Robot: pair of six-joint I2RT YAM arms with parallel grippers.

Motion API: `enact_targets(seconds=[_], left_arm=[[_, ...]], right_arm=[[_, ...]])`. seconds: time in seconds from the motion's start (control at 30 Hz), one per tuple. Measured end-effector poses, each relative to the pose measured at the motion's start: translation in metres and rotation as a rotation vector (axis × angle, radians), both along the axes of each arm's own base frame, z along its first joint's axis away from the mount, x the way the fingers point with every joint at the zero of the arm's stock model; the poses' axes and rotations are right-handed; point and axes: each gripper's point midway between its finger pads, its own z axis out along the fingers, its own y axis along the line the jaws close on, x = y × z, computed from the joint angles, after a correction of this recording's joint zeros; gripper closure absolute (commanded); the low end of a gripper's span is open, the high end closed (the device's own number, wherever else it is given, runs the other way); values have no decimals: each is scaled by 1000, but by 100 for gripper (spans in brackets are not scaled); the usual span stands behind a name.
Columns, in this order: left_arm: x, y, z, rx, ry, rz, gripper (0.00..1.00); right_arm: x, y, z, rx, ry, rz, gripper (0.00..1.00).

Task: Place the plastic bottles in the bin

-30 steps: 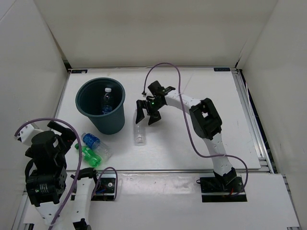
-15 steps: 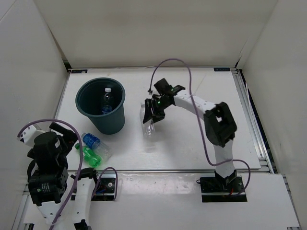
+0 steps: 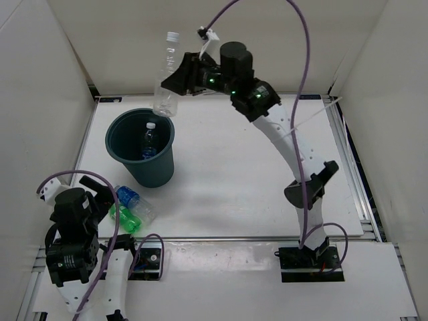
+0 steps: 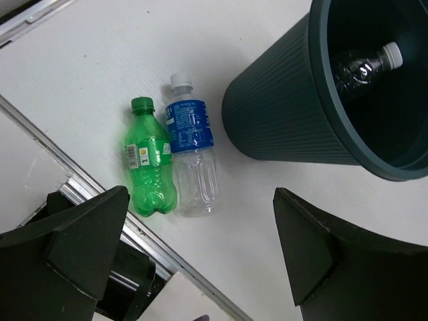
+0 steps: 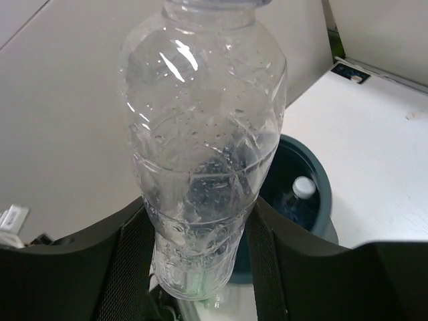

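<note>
My right gripper (image 3: pixel 179 75) is raised high and shut on a clear plastic bottle (image 3: pixel 164 77) with a white cap, cap end up. The bottle hangs above the far rim of the dark teal bin (image 3: pixel 157 167). In the right wrist view the bottle (image 5: pixel 204 120) sits between both fingers (image 5: pixel 134 261), with the bin (image 5: pixel 324 179) below. Another bottle (image 3: pixel 148 142) stands inside the bin. A blue-labelled bottle (image 4: pixel 190 150) and a green bottle (image 4: pixel 148 160) lie side by side on the table in front of the bin. My left gripper (image 4: pixel 200 247) hovers open above them, holding nothing.
White walls enclose the table on the left, back and right. A metal rail (image 4: pixel 154 234) runs along the table's near edge, close to the two lying bottles. The right arm's purple cable (image 3: pixel 304 100) loops high over the table.
My right gripper shut on the clear bottle lying mid-table and carried it up and to the left, over the bin. The left arm shifted slightly, gripper still open.
</note>
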Motion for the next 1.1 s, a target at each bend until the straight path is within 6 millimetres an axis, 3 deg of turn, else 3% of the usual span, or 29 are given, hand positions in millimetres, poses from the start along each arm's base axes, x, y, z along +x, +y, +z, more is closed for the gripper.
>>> enact_targets(seconds=[0.07,0.13,0.2,0.23,0.27,0.37,0.47,0.53,0.7,0.8,0.93,1.1], left_arm=[[2,-3,-1,-5,12,-26,0],[6,-6,-1,-5,31,-55,0],[9,-9,-2,-5,52,-84,0],[11,-10,-1,-1,62,-96,0],[13,-10,-2,2,73,-108,0],[17,-12,-5,8,106,-138,0],[20,-13,-12,3,132,-150,0],[21,-15,-27,-19,156,-153,0],[10,-28,-87,-141,217,-127,0],[4,-33,-111,-195,212,-92,0],[7,-30,-133,-242,235,-22,0],[10,-21,-142,-288,287,99,0]], right_arm=[[2,21,-9,9,-18,-1,66],[7,49,-34,-10,-22,4,61],[12,77,-67,-44,-25,6,28],[13,89,-86,-69,-18,9,5],[14,100,-107,-104,-18,13,0],[6,116,-156,-224,-14,11,0],[-13,99,-168,-301,-14,-8,0],[-28,73,-148,-316,-23,-22,0],[-63,8,-10,-154,-189,-82,0],[-96,-33,36,-102,-241,-83,0],[-126,-69,34,-141,-235,-58,0],[-128,-73,-3,-258,-165,-32,0]])
